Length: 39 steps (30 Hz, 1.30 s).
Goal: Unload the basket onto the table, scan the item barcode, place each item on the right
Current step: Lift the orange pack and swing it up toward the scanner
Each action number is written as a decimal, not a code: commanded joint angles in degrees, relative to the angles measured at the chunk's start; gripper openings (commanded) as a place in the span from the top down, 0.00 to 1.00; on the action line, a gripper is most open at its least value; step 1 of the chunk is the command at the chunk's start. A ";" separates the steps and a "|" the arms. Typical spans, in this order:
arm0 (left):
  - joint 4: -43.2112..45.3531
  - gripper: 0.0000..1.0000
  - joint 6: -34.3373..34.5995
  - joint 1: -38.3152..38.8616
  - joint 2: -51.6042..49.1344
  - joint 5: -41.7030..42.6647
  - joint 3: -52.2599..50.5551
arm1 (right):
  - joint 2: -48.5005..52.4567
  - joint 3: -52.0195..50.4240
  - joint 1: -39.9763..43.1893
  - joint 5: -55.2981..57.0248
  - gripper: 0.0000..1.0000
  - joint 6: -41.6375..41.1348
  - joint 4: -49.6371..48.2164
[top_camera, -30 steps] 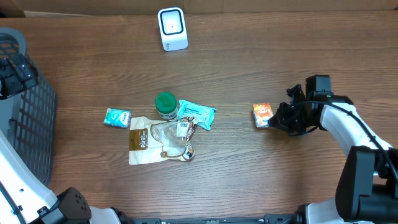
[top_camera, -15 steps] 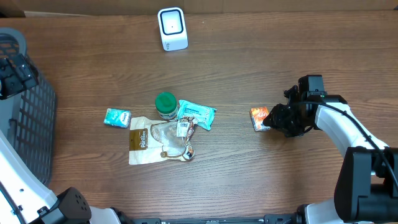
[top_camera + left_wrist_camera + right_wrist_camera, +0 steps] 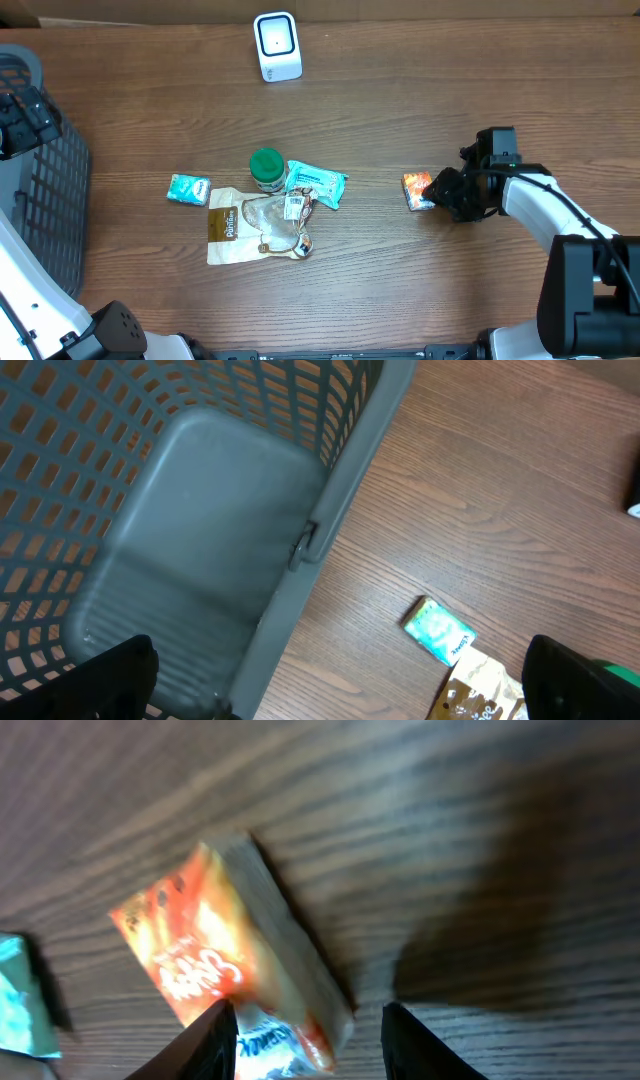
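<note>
Lying flat on the worktop toward its right edge, the orange snack packet has one end between the 2 fingers of the right gripper, whose jaws stand apart around it, one finger against the packet and a gap showing at the other. At the far edge stands the white scanner, well apart from the packet, with a green-lidded jar, a blue wipes pack, a brown pouch and a small teal packet clustered near the middle. Over the grey basket at the left edge, the left gripper hangs spread wide and empty.
</note>
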<state>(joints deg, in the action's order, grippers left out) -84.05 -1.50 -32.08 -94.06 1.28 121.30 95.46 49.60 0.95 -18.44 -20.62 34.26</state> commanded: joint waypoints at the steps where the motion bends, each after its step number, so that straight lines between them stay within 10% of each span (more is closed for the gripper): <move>1: 0.09 0.00 -0.70 -0.04 -0.33 -0.20 0.68 | 0.24 -1.64 -0.74 0.28 0.57 -2.21 -1.90; 6: 0.09 0.00 -0.68 -0.04 -0.33 -0.20 0.68 | 3.67 -2.71 -0.98 0.20 0.66 -2.82 -3.82; 10: 0.09 0.00 -0.68 -0.04 -0.33 -0.17 0.68 | 4.85 -2.71 -0.94 0.17 0.96 -3.23 -4.42; 29: 0.09 0.01 -0.68 -0.04 -0.33 -0.17 0.68 | -2.78 9.03 2.62 -53.81 0.96 3.96 2.25; 39: 0.09 0.00 -0.68 -0.04 -0.33 -0.17 0.68 | -2.89 9.77 2.89 -71.49 0.96 -16.37 -12.20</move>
<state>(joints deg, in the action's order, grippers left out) -84.03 -1.50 -32.08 -94.06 1.28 121.30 93.73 58.13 3.66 -81.21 -26.13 24.88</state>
